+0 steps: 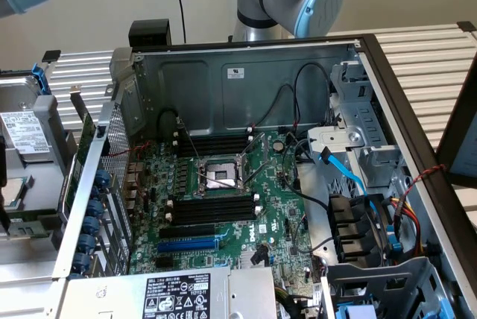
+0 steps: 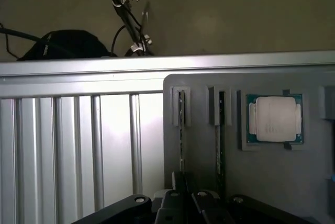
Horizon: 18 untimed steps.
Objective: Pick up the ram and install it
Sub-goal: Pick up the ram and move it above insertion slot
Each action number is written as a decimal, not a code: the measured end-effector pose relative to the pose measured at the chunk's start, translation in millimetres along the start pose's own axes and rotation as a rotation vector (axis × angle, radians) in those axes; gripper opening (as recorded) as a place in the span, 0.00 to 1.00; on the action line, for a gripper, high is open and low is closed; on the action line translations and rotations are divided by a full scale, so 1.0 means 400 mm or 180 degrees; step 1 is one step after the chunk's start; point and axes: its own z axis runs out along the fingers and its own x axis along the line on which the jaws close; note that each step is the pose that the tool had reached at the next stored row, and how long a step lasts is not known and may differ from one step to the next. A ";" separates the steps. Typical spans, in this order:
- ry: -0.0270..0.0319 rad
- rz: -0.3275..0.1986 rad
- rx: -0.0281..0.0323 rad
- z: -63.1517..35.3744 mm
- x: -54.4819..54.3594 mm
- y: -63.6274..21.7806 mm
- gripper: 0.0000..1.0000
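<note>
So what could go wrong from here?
1. The gripper is at one ram standing on edge in a tight holder slot; a skewed lift could jam it or catch the second stick.
2. The open CPU socket lies between the ram slots; a slip could hit it.

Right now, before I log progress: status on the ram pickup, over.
Gripper at the grey holder, lined up on the ram. Ram on edge in its holder slot. Second stick and CPU beside it, apart.
</note>
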 end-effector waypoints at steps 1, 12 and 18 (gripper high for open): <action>0.0002 0.0000 0.0000 -0.003 0.000 0.000 0.12; 0.0012 0.0001 0.0000 -0.073 -0.001 0.003 0.12; 0.0023 0.0001 0.0001 -0.115 -0.001 0.005 0.12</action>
